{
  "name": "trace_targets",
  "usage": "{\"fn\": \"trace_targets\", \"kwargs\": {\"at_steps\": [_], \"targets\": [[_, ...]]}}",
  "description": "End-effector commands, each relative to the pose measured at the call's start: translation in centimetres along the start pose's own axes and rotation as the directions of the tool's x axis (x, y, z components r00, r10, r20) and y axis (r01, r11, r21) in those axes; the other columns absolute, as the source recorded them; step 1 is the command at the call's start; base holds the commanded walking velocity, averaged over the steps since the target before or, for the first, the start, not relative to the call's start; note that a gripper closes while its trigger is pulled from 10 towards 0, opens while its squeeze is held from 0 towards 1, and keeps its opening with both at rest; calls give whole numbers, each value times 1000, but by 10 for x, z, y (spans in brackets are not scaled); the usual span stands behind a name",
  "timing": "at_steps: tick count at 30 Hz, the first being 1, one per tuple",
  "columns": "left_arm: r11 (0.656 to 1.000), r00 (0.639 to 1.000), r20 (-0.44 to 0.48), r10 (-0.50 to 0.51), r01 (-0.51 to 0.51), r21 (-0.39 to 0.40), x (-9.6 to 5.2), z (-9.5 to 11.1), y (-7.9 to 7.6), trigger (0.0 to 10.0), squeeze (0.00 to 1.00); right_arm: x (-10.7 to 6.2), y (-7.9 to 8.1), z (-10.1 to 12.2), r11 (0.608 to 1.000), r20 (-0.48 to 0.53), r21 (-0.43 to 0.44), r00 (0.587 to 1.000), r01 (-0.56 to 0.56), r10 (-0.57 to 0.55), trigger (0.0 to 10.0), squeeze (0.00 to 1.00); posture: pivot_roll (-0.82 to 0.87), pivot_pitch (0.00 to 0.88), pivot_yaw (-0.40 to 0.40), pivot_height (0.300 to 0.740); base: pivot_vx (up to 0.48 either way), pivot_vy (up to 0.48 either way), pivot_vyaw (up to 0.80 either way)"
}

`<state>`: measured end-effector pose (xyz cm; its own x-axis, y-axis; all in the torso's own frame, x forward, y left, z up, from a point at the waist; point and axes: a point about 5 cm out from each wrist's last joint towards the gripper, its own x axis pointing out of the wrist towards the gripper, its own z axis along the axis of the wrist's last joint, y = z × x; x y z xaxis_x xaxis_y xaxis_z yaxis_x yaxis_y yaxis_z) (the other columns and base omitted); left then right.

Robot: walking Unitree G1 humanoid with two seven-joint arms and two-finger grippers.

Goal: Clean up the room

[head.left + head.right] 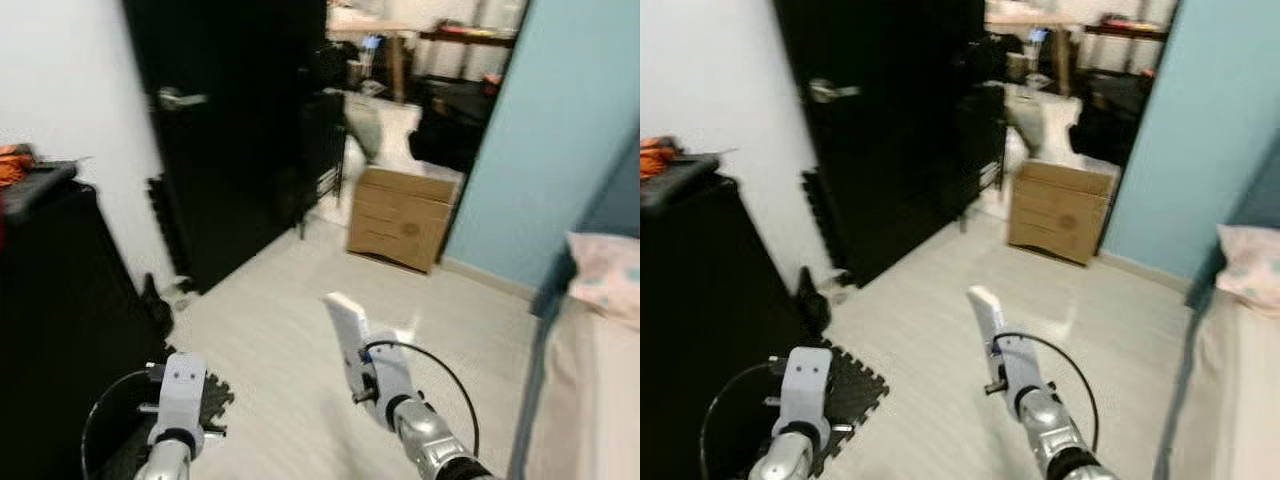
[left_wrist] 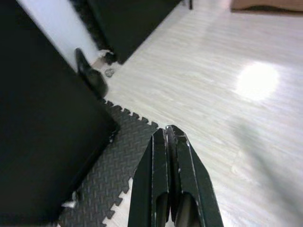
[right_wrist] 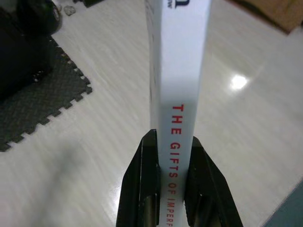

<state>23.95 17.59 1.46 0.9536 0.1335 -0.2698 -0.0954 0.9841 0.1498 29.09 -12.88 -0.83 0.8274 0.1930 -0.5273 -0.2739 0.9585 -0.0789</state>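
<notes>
My right gripper (image 3: 173, 142) is shut on a white book (image 3: 179, 71) with red spine lettering, held edge-up over the pale wood floor. In the eye views the book (image 1: 345, 325) sticks up and forward from my right arm, mid-room. My left gripper (image 2: 169, 135) is shut with nothing between its fingers, low at my left above a dark foam mat (image 2: 111, 175). The left wrist housing (image 1: 180, 390) sits beside the black cabinet (image 1: 55, 300).
A black door (image 1: 240, 120) stands open ahead on the left, with a cardboard box (image 1: 400, 215) in the doorway beyond it. A light blue wall (image 1: 540, 140) is on the right, a bed with a pink pillow (image 1: 605, 275) at far right. A dark shoe (image 2: 90, 75) lies by the cabinet.
</notes>
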Motion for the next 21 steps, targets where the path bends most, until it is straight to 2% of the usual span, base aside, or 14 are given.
{"fn": "trace_targets", "kwargs": {"at_steps": [1, 21], "targets": [[1000, 1000, -12, 1, -1, -1, 0, -2, 1, 10000, 0, 1, -4, 6, 1000, 20, 0, 1000, 13, -13, 10000, 0, -49, 0, 36, 740, 0, 0, -800], [1000, 1000, -10, -14, 14, -1, 2, 0, 1, 10000, 0, 1, -7, 5, 999, 11, 16, 999, 32, -32, 10000, 0, -53, 0, 49, 740, 0, 0, -800]]}}
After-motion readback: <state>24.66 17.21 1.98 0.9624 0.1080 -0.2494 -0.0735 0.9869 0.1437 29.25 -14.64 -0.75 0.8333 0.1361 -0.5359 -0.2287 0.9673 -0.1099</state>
